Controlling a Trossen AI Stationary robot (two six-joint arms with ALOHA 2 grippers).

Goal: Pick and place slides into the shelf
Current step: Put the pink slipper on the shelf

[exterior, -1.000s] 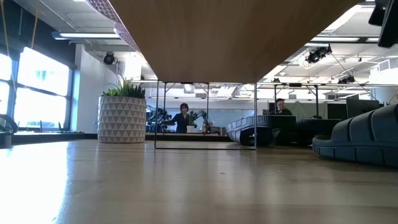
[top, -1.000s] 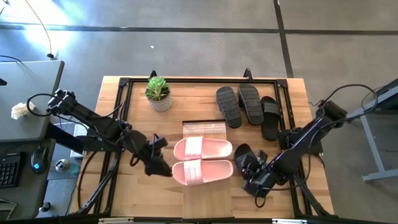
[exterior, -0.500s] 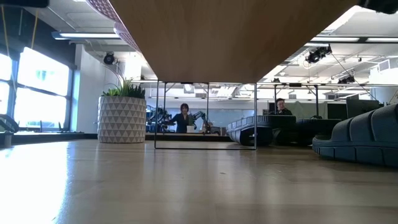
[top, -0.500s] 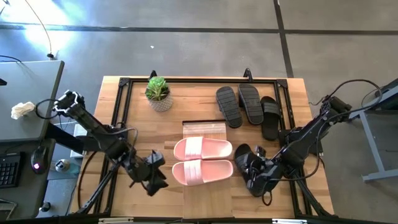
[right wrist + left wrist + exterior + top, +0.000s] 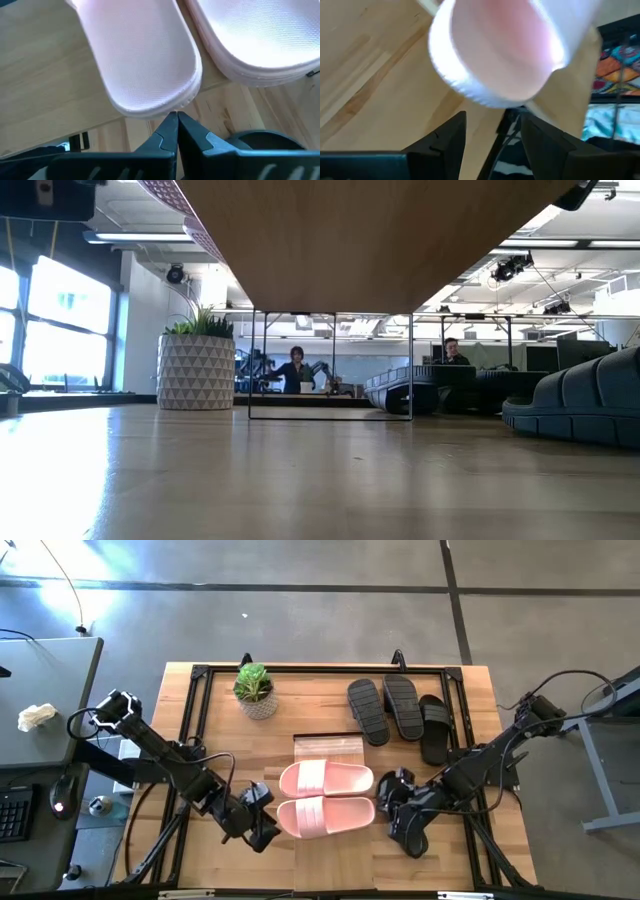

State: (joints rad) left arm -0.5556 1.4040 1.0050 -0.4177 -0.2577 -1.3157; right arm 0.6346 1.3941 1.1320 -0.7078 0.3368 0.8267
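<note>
- High view: two pale pink slides (image 5: 325,798) lie side by side on the narrow light-wood shelf (image 5: 330,750) at the middle of the butcher-block worktop (image 5: 300,695). The left tool (image 5: 262,830) sits at the outer end of the nearer pink slide. The right tool (image 5: 385,802) is just beside the pair's other end, over a black slide (image 5: 405,820). Three black ribbed slides (image 5: 400,712) lie at the far right, a small potted plant (image 5: 255,690) at the far left.
- Low view: the shelf's underside (image 5: 370,240) and the room beyond show.
- Left wrist view: the dark fingers (image 5: 445,140) are spread, the pink slide's rounded end (image 5: 495,50) just ahead.
- Right wrist view: fingers (image 5: 167,132) pressed together, tips nearly touching a pink slide's edge (image 5: 145,65).
</note>
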